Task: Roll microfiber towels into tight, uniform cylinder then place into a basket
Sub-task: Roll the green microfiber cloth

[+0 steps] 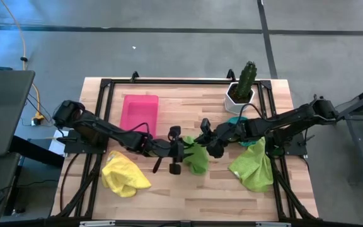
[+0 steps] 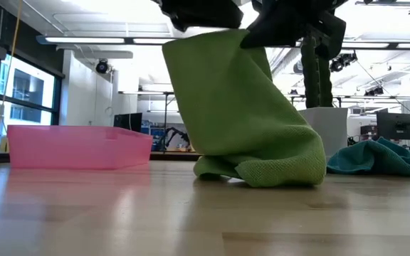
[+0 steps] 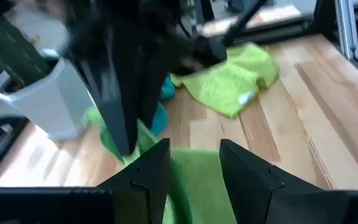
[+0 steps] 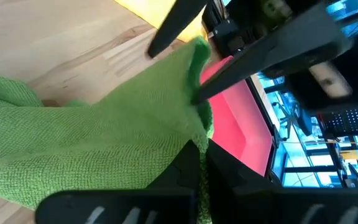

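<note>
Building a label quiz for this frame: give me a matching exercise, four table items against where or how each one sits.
Column 1:
1. yellow towel
2. pink basket
3. green towel between the arms
4. teal towel

Column 2:
A. held up off the table by the left hand and right hand, lower end on the wood
B. crumpled beside the white cactus pot
C. nothing inside, left of the pot
D. lying loose below the left arm in the high view

Pairs: 1-D, 2-C, 3-A, 4-B
</note>
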You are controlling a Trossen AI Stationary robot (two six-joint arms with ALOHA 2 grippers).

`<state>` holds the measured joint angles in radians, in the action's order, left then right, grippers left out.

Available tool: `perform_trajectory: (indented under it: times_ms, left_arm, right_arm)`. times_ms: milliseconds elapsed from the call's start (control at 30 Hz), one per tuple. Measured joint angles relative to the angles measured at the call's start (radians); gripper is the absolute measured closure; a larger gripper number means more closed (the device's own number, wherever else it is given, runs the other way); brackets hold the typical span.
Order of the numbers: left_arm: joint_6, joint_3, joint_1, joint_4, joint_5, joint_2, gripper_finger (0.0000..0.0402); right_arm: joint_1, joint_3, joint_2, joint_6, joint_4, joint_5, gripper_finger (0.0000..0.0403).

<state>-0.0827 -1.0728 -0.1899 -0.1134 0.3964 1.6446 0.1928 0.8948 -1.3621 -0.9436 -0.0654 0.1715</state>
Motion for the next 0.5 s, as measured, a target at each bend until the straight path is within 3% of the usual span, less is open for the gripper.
perform_trajectory:
  times_ms: [500]
  left_arm:
    - [0.172,0.000,0.000,0.152,0.004,0.027,0.0273]
  right_arm:
    - [0.000,0.000,0.000,0.000,0.002,0.008,0.0403]
